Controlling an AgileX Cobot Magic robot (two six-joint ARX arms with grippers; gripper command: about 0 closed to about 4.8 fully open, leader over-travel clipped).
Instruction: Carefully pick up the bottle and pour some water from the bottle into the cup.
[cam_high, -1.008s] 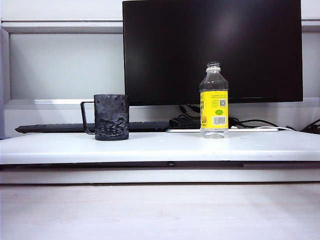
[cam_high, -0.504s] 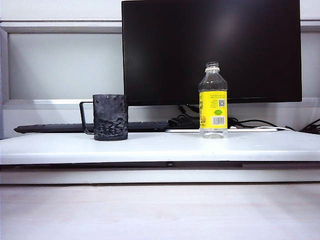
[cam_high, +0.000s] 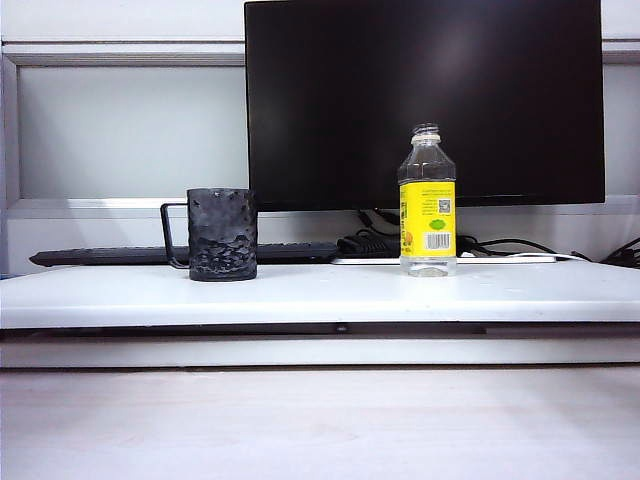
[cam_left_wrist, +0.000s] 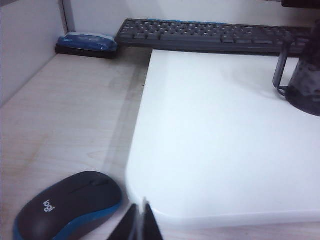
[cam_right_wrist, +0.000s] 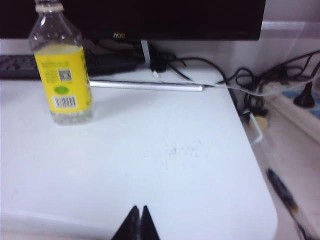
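Exterior view shows the bottle (cam_high: 428, 203) standing upright on the white board (cam_high: 320, 295), with the cup (cam_high: 222, 235) well apart on its left. Left gripper (cam_left_wrist: 139, 223) is nearly closed above the board's corner, near a mouse (cam_left_wrist: 67, 205). Right gripper (cam_right_wrist: 136, 222) is closed and empty, well apart from the bottle.

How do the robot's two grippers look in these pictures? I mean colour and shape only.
Only the fingertips show. The left gripper has two thin black fingers tapering to points, close together, near the white board's edge. The right gripper looks the same: two black pointed tips. No cables or markings on them are visible, and the exterior view shows no arm.
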